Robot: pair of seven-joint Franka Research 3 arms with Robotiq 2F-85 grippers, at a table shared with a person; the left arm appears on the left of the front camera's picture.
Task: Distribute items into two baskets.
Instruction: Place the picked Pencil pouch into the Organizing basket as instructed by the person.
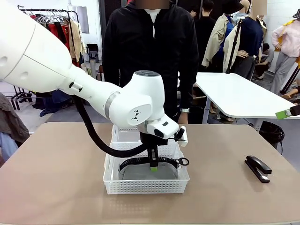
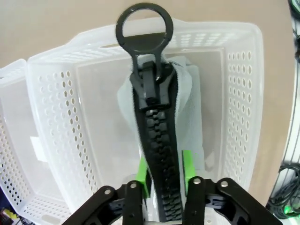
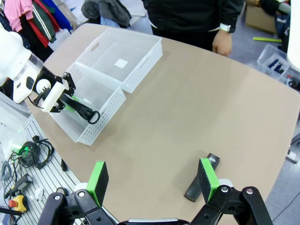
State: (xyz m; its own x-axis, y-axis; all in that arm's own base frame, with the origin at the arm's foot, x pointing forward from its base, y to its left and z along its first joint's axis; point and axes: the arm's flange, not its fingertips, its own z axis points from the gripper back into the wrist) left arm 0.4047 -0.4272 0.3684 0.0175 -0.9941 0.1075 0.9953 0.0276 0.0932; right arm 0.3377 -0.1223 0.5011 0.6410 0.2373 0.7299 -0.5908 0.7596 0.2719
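Near basket (image 1: 145, 187) sits mid-bench (image 1: 56, 187), long side toward the robot. Far basket (image 1: 123, 136) touches it behind; the left arm (image 1: 136, 101) and its black hose (image 1: 93, 136) hide most of it in the front view.

Pouch (image 1: 147, 172) stands on edge inside the near basket, zipper (image 2: 154, 126) uppermost, ring pull (image 2: 121, 23) sticking out over the basket's rim.

Left pincer (image 2: 165, 173) points down into the near basket, jaws narrow, green pads (image 2: 187, 166) just beside the zipper on either side. Cannot tell whether they press it.

Stapler (image 1: 258, 168) lies flat on the bench, well apart from both baskets, on the robot's right.

Right pincer (image 3: 152, 180) hangs high to the right of the stapler, jaws wide, holding nothing; one finger overlaps the stapler in its wrist view.

Person (image 1: 150, 56) stands at the far edge, one hand (image 3: 220, 44) near the bench edge. White table (image 1: 234, 93) and clothes rack (image 1: 47, 18) behind.
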